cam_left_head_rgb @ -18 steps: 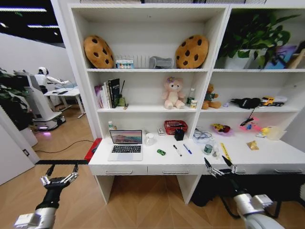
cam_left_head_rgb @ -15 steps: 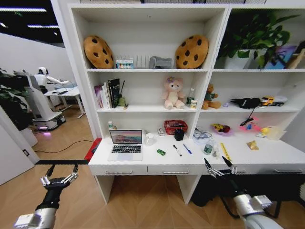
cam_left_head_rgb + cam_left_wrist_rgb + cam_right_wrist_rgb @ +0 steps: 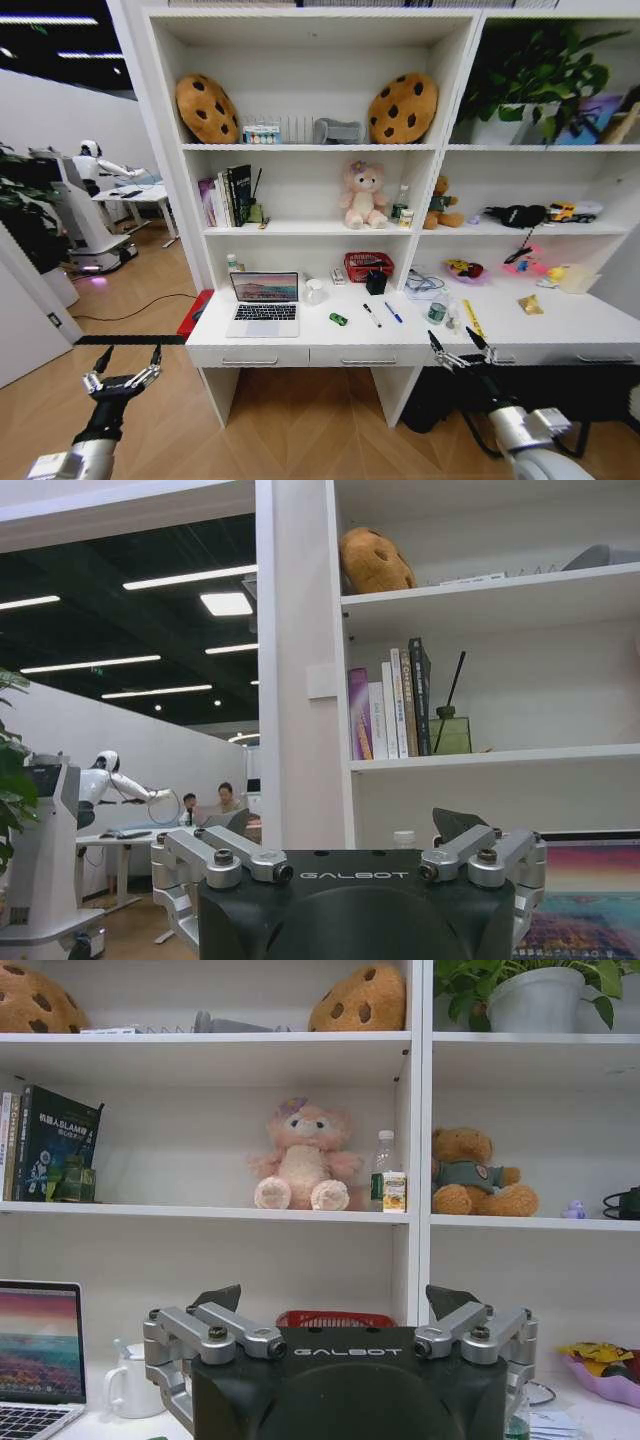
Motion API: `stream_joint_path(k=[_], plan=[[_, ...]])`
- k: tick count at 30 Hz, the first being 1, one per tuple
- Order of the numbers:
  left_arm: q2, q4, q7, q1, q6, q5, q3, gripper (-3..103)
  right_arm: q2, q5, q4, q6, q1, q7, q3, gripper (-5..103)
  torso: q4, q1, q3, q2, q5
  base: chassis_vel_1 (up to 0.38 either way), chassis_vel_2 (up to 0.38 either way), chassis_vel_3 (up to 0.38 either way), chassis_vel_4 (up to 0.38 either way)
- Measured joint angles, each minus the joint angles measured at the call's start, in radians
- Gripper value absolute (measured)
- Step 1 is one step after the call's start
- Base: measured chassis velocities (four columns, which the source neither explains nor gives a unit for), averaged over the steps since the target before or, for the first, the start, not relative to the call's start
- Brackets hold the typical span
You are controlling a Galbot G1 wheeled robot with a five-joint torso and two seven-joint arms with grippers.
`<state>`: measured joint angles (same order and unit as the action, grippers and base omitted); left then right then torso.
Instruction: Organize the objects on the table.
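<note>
Your right claw (image 3: 460,352) hung open at the front edge of the long white bench (image 3: 300,340). The dark pen (image 3: 372,316) and blue pen (image 3: 394,313) lay ahead and leftward. Your left claw (image 3: 124,372) was open, farther off.

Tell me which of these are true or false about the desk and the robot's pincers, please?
1. The laptop is open on the table. True.
2. The green toy car sits on the laptop's keys. False: it lies on the table, apart from the laptop.
3. The left pincer holds a pen. False: it is open and empty, low, left of the table.
4. The right pincer is open, near the table's front edge. True.
5. The dark pen and blue pen lie side by side. True.
</note>
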<state>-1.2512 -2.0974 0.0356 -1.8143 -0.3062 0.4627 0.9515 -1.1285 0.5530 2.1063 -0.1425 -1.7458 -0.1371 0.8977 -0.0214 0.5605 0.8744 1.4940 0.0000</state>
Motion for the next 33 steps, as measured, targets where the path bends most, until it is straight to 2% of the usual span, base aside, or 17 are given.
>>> stream_joint_path(k=[16, 22, 25, 26, 32, 33], plan=[[-0.005, 0.011, 0.003, 0.005, -0.007, -0.016, -0.004, 100, -0.01, -0.004, 0.001, 0.003, 0.001, 0.0, -0.003, 100, 0.0, 0.0, 0.0, 0.0, -0.0002, -0.028, 0.025, 0.023, -0.028], [-0.005, 0.011, 0.004, 0.01, -0.015, -0.016, -0.007, 100, -0.01, -0.005, -0.003, 0.004, 0.001, 0.002, -0.003, 100, 0.0001, 0.0, 0.0, 0.0, 0.0004, -0.187, 0.176, 0.174, -0.171], [-0.005, 0.012, 0.005, 0.011, -0.015, -0.015, -0.008, 100, -0.01, -0.005, -0.003, 0.004, 0.003, 0.003, -0.003, 100, -0.0005, 0.0, 0.0, 0.0, -0.0006, -0.251, 0.217, 0.235, -0.233], [-0.005, 0.013, 0.005, 0.011, -0.016, -0.015, -0.008, 100, -0.01, -0.005, -0.003, 0.005, 0.004, 0.003, -0.003, 100, 0.0002, 0.0, 0.0, 0.0, 0.0006, -0.238, 0.25, 0.24, -0.233], [-0.006, 0.021, 0.005, 0.011, -0.021, -0.014, -0.007, 100, -0.012, -0.011, -0.003, 0.006, 0.007, 0.008, -0.007, 100, -0.0002, 0.0, 0.0, 0.0, 0.0003, -0.272, 0.281, 0.276, -0.27], [-0.007, 0.022, 0.006, 0.011, -0.022, -0.014, -0.007, 100, -0.012, -0.012, -0.003, 0.006, 0.008, 0.01, -0.007, 100, 0.0004, 0.0, 0.0, 0.0, 0.0001, -0.294, 0.294, 0.317, -0.301]])
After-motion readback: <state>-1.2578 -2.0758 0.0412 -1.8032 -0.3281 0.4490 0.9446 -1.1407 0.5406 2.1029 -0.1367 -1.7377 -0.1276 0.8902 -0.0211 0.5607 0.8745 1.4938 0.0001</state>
